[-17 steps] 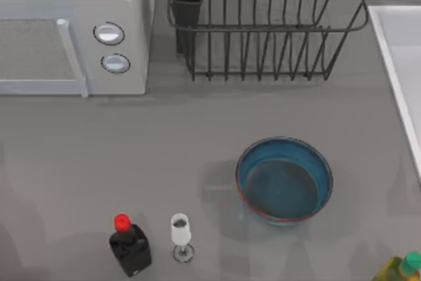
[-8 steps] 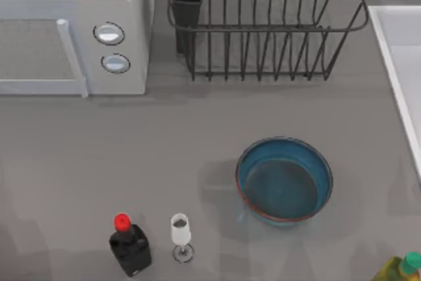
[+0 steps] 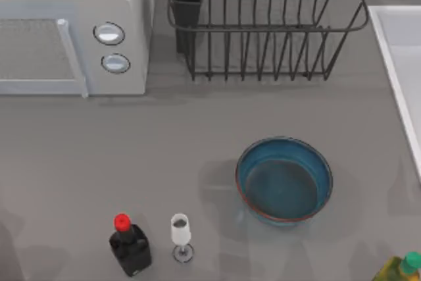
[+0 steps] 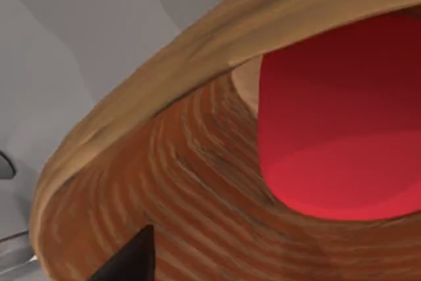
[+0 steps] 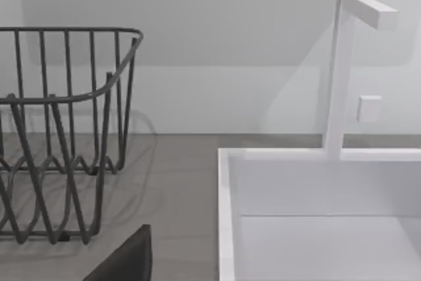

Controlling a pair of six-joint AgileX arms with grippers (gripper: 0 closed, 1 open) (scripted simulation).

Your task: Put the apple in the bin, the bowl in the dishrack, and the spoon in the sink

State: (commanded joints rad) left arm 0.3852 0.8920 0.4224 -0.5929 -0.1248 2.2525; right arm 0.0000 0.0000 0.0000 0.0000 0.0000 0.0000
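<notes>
Across the top view nothing on the grey bench is moved from a second ago: the deep-blue glazed bowl with reddish-brown rim is kept near the middle right, empty, just in front of the black wire dishrack. The pale white sink is seen at the right edge.

In the left wrist view the bright red apple is seen inside a round brown wooden bin, so that step is judged done; bowl and spoon are judged left. Whether either hand is open or closed cannot be told.

No brand, label or writing is readable on the white microwave or the red-capped black bottle.
</notes>
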